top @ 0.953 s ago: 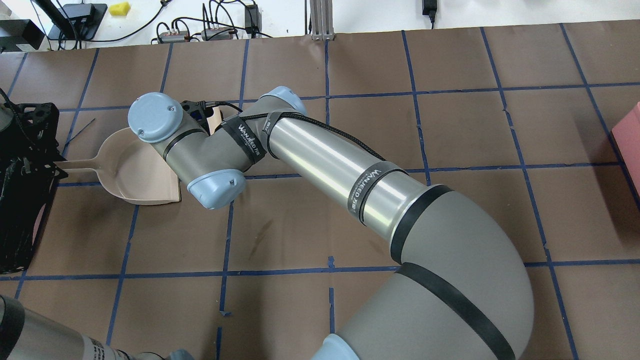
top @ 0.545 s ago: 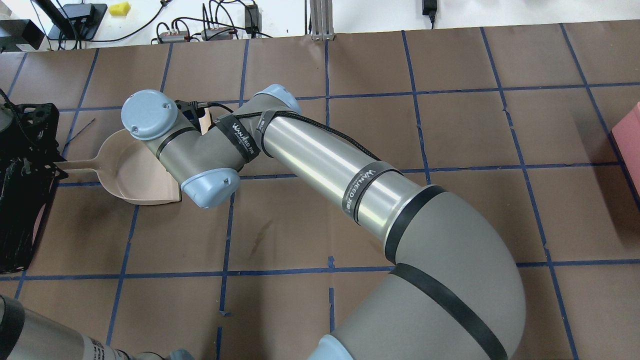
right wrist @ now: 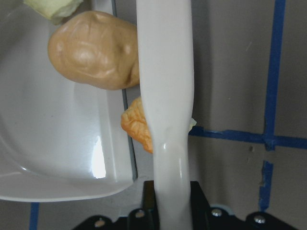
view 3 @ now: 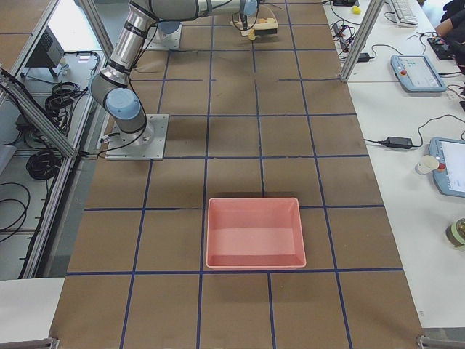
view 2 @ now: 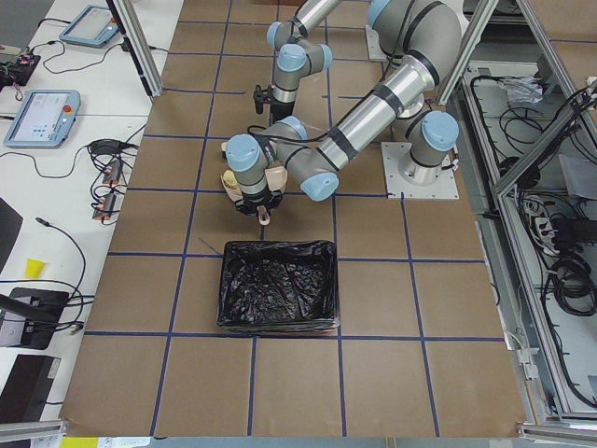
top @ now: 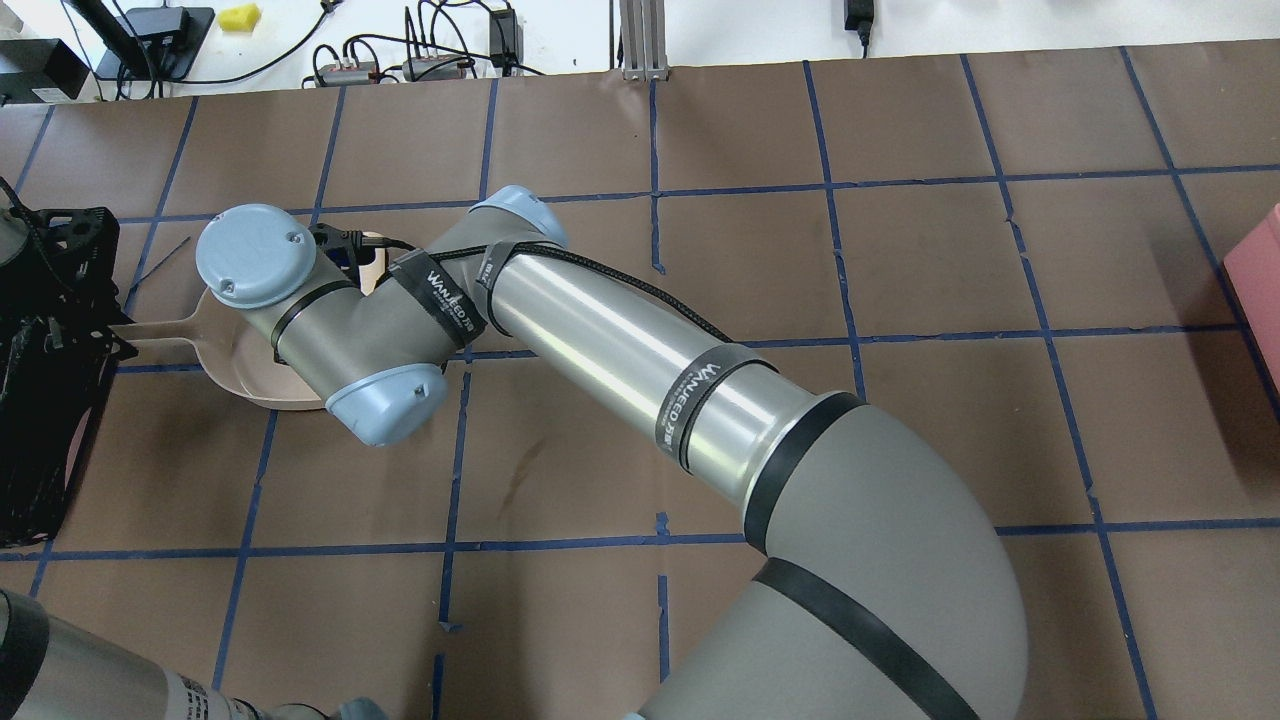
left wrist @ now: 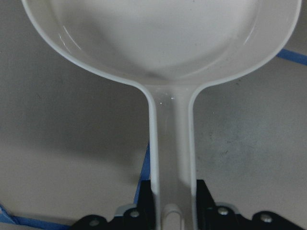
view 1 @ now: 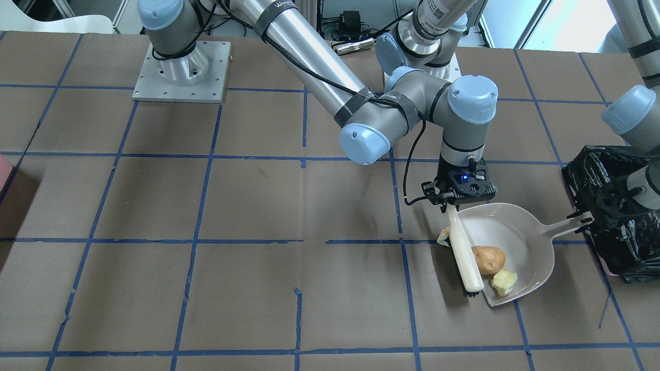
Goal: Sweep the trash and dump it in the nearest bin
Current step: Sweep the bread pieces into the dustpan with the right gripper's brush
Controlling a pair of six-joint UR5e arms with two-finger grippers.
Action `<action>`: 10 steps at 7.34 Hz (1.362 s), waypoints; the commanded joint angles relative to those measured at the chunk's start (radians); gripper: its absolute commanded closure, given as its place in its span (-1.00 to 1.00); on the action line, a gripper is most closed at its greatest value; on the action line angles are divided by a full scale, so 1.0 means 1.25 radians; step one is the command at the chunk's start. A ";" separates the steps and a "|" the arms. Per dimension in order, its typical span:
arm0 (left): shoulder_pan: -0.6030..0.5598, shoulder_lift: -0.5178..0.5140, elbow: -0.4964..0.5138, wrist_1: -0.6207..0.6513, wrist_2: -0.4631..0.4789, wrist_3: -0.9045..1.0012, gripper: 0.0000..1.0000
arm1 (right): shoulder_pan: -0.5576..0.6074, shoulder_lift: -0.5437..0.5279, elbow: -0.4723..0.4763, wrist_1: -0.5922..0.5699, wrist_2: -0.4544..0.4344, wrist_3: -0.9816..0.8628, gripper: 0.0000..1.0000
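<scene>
Two pieces, a golden roll (view 1: 488,259) and pale chunk (view 1: 504,282), were seen inside the dustpan (view 1: 521,232); a crust (right wrist: 135,123) was seemingly pinned at its lip by the brush (view 1: 464,257). Brush was clamped by right gripper (view 1: 449,205), dustpan by left gripper (left wrist: 172,191), near the bin (view 1: 613,247).

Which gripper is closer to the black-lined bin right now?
Left. The left gripper holds the dustpan by its handle, right beside the black-lined bin. The right gripper holds the brush at the dustpan's far side, away from that bin.
</scene>
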 commanded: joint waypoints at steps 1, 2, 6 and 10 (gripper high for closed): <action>0.000 0.000 0.000 0.000 0.000 -0.001 0.92 | 0.013 -0.003 -0.024 0.001 0.067 0.177 0.75; 0.000 0.000 -0.001 0.000 0.000 -0.001 0.92 | 0.022 -0.003 -0.024 0.004 0.085 0.263 0.75; 0.000 0.003 -0.001 0.000 -0.001 -0.003 0.92 | -0.032 -0.051 -0.003 0.051 0.043 0.030 0.74; 0.005 -0.002 -0.019 0.001 -0.009 -0.001 0.92 | -0.033 -0.067 0.130 0.084 -0.093 -0.075 0.75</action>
